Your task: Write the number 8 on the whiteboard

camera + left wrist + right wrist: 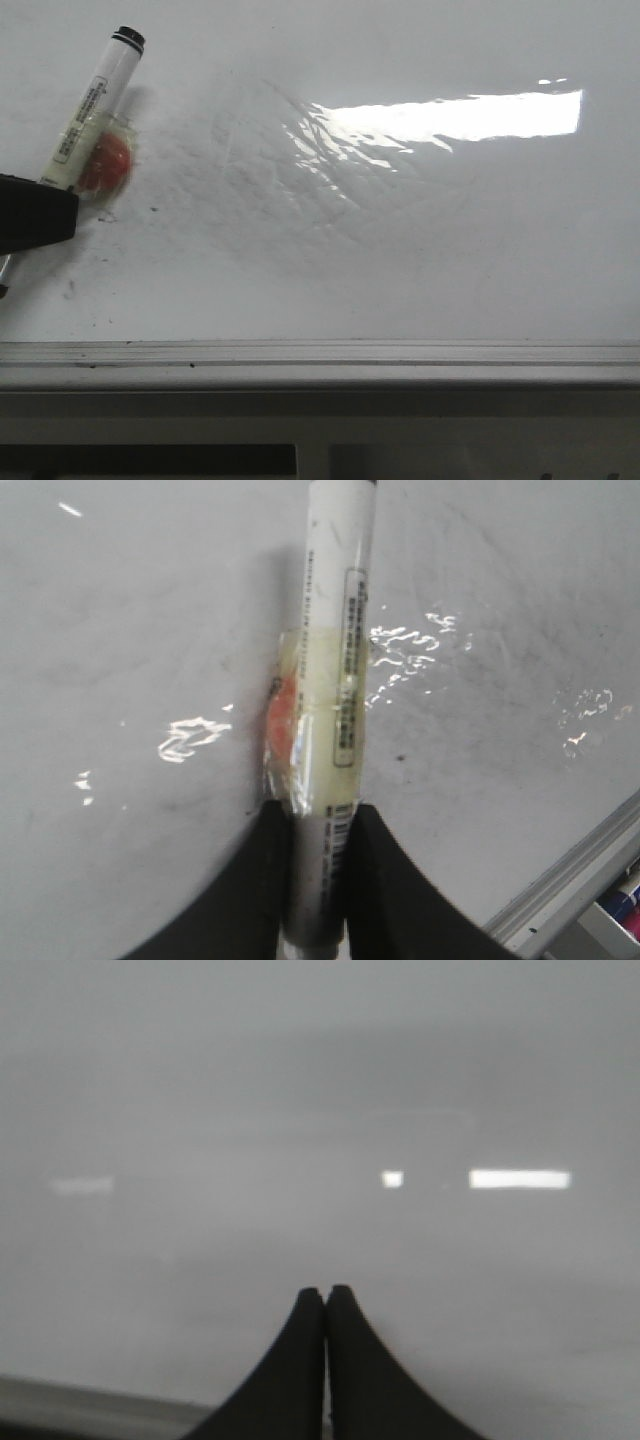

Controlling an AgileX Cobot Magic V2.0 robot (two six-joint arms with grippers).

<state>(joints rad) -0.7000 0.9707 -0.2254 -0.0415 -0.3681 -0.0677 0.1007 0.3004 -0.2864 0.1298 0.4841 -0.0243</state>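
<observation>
Item one: a large glossy white whiteboard (400,260) with faint grey smudges, wipe marks and a bright window-shaped reflection toward its upper right in the front view. We record its pale grey frame edge (320,358) running along the near side. We find no drawn figure 8 on any part of the surface that shows; only scattered dark specks and smears near the left.

Item two: a white cylindrical marker (98,108) with a black cap end and a printed label strip, lying at a slant at the far left of the front view, cap end pointing away from the robot and to the right. A wad of clear yellowish tape (318,720) wraps its middle, with a small orange-red piece (107,163) bound against the barrel.

Item three: the left gripper (318,880), black, with curved fingers (250,890). In the left wrist view we see its jaws closed narrowly on the lower barrel of the marker, one finger pressing each side. In the front view only a black block of it shows at the left edge.

Item four: the right gripper (326,1330), black, above a blurred stretch of the whiteboard. Its jaws are pressed together with nothing between them.
</observation>
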